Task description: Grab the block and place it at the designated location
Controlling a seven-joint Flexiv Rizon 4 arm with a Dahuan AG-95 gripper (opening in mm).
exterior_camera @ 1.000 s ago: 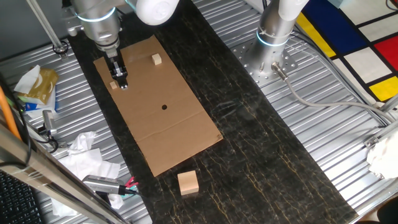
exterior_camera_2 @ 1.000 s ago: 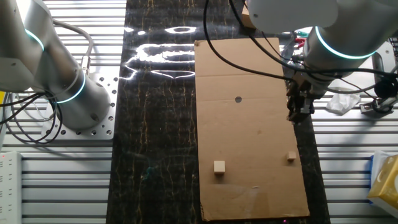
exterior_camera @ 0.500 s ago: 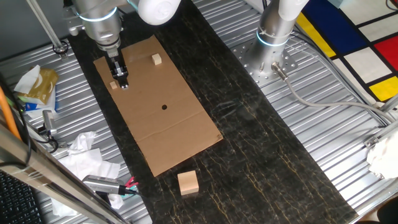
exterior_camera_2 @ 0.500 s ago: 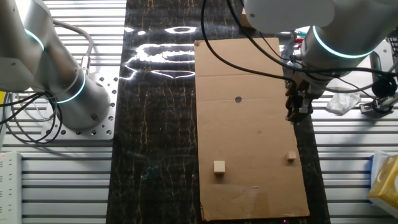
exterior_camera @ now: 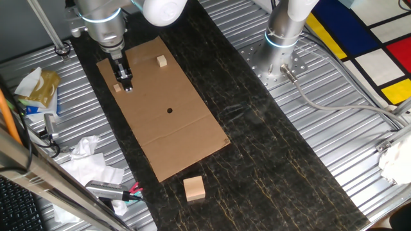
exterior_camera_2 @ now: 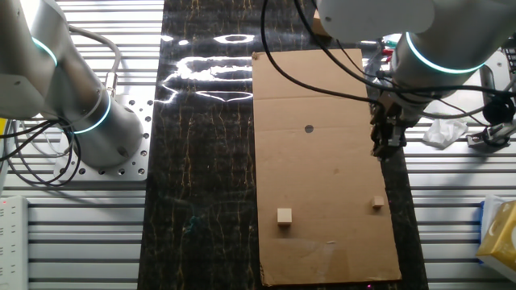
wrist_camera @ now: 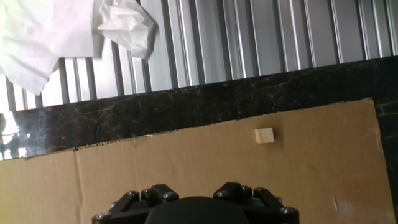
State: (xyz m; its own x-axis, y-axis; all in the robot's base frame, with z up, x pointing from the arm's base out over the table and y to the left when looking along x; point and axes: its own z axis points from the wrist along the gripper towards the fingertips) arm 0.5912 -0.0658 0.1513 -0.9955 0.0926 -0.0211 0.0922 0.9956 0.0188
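Robotics lab, ribbed metal table [exterior_camera: 359, 160], second robot arm [exterior_camera_2: 56, 89]

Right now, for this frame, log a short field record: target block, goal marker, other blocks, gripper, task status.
target block: tiny pale tan wooden cube, lying on the flat brown cardboard sheet near its edge, not held
goal marker: small round black dot on the cardboard, uncovered
other blocks: slightly bigger pale block on the cardboard; much larger wooden cube on the dark strip off the cardboard
gripper: two-finger gripper over the cardboard edge, apart from the tiny cube; about half open
task status: block not yet grasped or placed
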